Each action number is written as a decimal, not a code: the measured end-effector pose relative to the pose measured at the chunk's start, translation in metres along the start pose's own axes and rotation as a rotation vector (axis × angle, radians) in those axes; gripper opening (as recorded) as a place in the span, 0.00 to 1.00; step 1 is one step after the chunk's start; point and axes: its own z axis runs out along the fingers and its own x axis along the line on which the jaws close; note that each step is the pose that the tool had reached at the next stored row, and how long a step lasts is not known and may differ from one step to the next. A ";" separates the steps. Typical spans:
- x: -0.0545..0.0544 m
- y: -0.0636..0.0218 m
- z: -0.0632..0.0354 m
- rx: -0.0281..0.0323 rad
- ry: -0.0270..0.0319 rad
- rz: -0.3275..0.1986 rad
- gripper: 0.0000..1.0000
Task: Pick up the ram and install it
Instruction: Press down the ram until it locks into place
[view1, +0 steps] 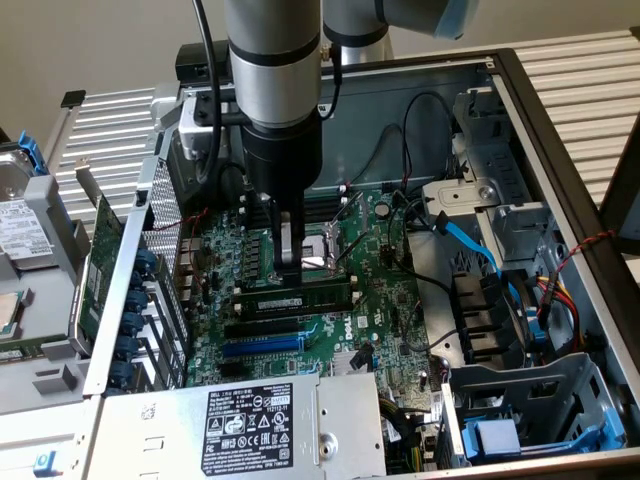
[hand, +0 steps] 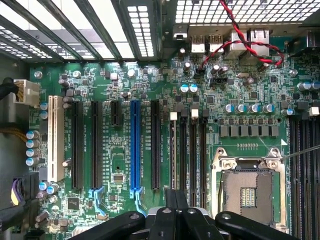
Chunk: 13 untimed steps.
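The ram (view1: 305, 299) is a thin green stick with black chips. It stands on edge in the memory slot nearest the expansion slots, on the green motherboard (view1: 380, 290). In the wrist view the ram (hand: 173, 150) appears edge-on as a pale strip running from a white end clip down under the fingers. My gripper (view1: 290, 280) comes straight down onto the middle of the stick, beside the CPU socket (view1: 318, 250). The two black fingers (hand: 170, 202) of my gripper (hand: 176, 200) stand pressed close together, shut on the ram's top edge.
Three more black memory slots (hand: 194, 150) lie beside the ram, then the open CPU socket (hand: 247, 187). A blue expansion slot (hand: 135, 145) and black ones sit on the other side. Loose cables (view1: 470, 240) and drive cages (view1: 520, 400) crowd the exterior view's right; a power supply (view1: 250, 420) sits in front.
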 end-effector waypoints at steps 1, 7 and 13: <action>0.000 -0.0002 0.0005 0.0001 0.0000 0.000 0.10; 0.000 -0.0008 0.0051 -0.0001 0.0002 0.000 0.10; -0.004 -0.0010 0.0077 -0.0001 0.0005 0.000 0.10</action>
